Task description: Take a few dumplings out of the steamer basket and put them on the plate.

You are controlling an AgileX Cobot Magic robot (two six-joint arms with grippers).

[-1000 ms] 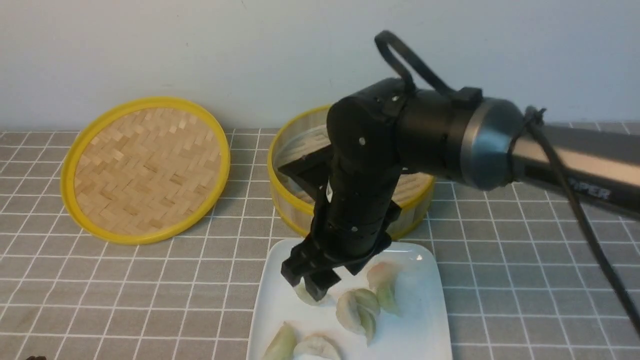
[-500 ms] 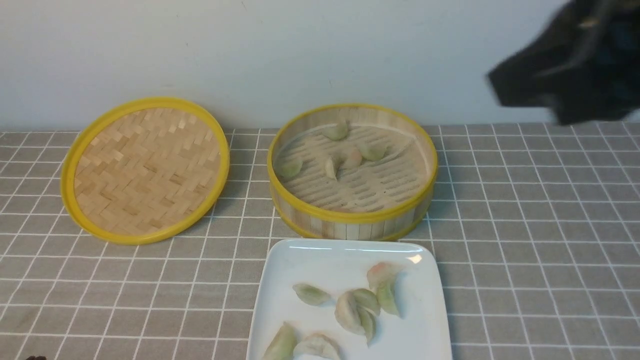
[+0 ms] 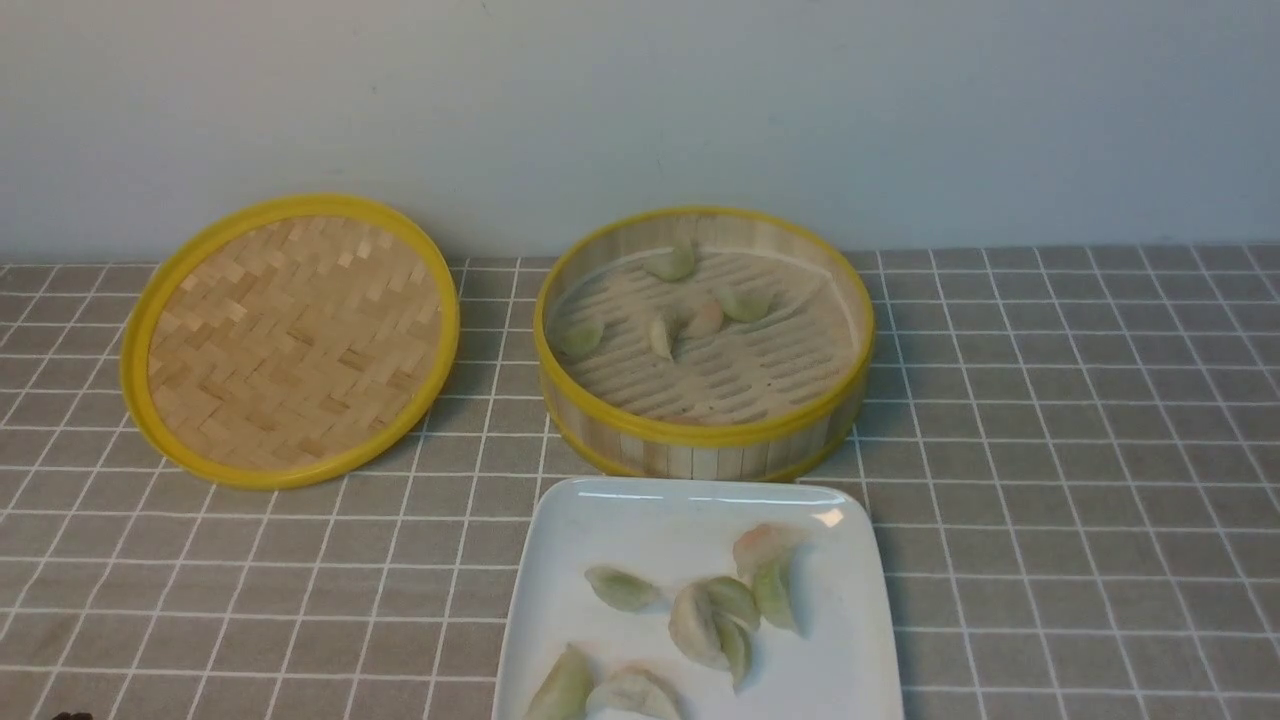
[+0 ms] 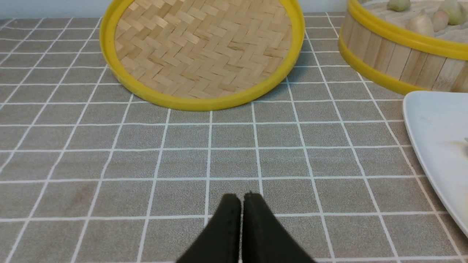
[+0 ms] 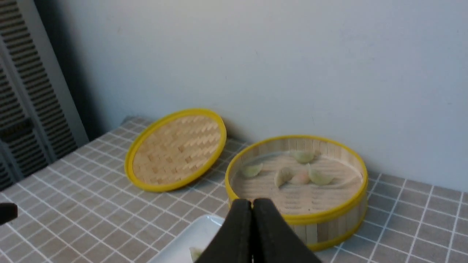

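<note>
A pale, plain wall [image 3: 640, 110] stands behind a table [image 3: 300, 600] covered in grey with a white grid. The steamer basket [image 3: 705, 330] sits toward the table's far edge, and the plate [image 3: 820, 660] lies just on its near side.

On the plate, the pale green dumpling [image 3: 622, 588] nearest the far left corner has its long axis running mostly sideways. Another [image 3: 562, 686], toward the left edge, slants with its tip pointing away toward the far edge. A green one [image 3: 775, 595] and a pinkish one [image 3: 765, 548] meet near the far right corner, the green one's tip pointing to the near edge.

A second ago the right arm hung over the plate and basket; now it has left the front view, and the right gripper [image 5: 251, 204], wide then, is narrow, its fingertips together and holding nothing. The left gripper [image 4: 242, 199] is narrow too, its tips nearly meeting, nothing between them.

Counted: one basket, one plate, one woven lid [image 3: 290, 340], five dumplings in the basket, and at least eight visible on the plate.
</note>
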